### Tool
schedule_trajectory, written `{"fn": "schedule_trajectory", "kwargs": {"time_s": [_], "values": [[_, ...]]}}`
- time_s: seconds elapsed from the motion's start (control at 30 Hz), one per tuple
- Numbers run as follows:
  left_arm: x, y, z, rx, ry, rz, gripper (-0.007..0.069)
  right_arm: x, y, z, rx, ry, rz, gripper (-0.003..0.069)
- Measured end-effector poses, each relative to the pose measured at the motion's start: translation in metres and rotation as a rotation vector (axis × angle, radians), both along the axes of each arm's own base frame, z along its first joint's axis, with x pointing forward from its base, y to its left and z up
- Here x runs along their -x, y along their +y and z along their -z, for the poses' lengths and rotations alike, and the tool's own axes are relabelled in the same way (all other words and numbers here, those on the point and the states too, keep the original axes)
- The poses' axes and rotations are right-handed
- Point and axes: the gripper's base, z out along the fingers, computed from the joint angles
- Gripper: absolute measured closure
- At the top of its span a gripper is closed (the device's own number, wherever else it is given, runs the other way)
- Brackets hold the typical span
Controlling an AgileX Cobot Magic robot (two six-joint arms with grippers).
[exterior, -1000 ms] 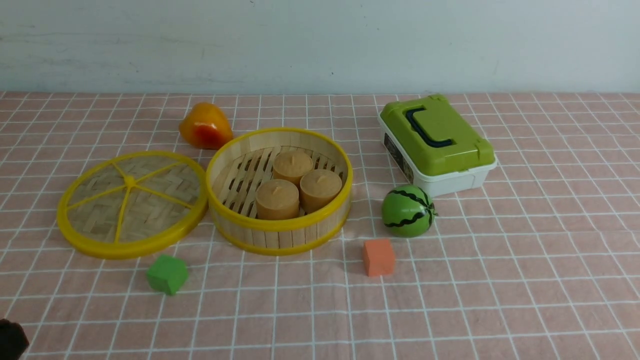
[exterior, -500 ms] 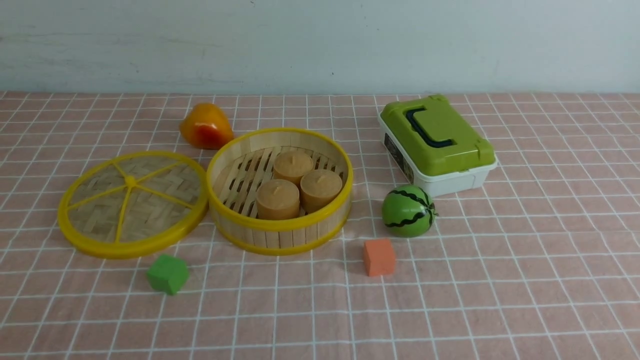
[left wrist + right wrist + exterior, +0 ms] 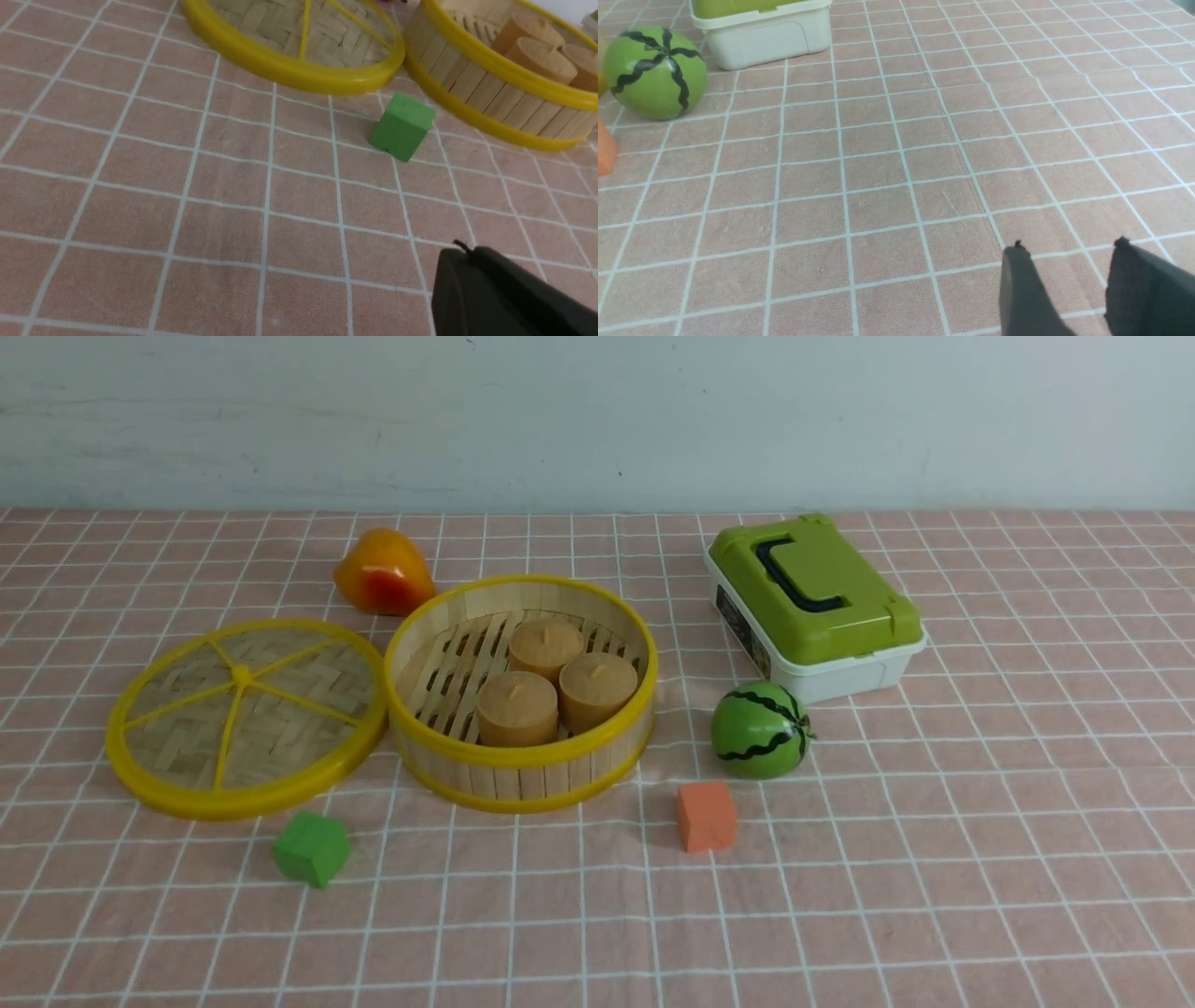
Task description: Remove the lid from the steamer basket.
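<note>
The lid [image 3: 245, 714], a woven bamboo disc with a yellow rim and spokes, lies flat on the cloth just left of the steamer basket [image 3: 521, 693]; their rims nearly touch. The basket is uncovered and holds three tan cylinders [image 3: 551, 683]. Both also show in the left wrist view, the lid [image 3: 299, 70] and the basket [image 3: 495, 84]. Neither gripper shows in the front view. My left gripper [image 3: 462, 249] is shut and empty, low over bare cloth, well short of the lid. My right gripper [image 3: 1069, 247] is open and empty over bare cloth on the right.
A green cube [image 3: 312, 847] sits in front of the lid, an orange cube [image 3: 707, 816] in front of the basket. A toy watermelon [image 3: 760, 729] and a white box with a green lid [image 3: 814, 605] stand to the right. An orange-yellow fruit [image 3: 384, 571] lies behind.
A dark part of my left arm at the front view's lower left corner has drawn back out of view. The lid, basket and other objects have not moved.
</note>
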Motion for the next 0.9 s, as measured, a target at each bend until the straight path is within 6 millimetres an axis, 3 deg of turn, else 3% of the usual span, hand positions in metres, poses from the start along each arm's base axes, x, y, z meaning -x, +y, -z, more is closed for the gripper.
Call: {"fn": "schedule_trajectory", "kwargs": {"time_s": [0.9], "values": [[0.0003,-0.0012,0.0007,-0.038,0.004,0.024,0.0637,0.0,0.0,0.0,0.0,0.0,0.0,0.0418]]}}
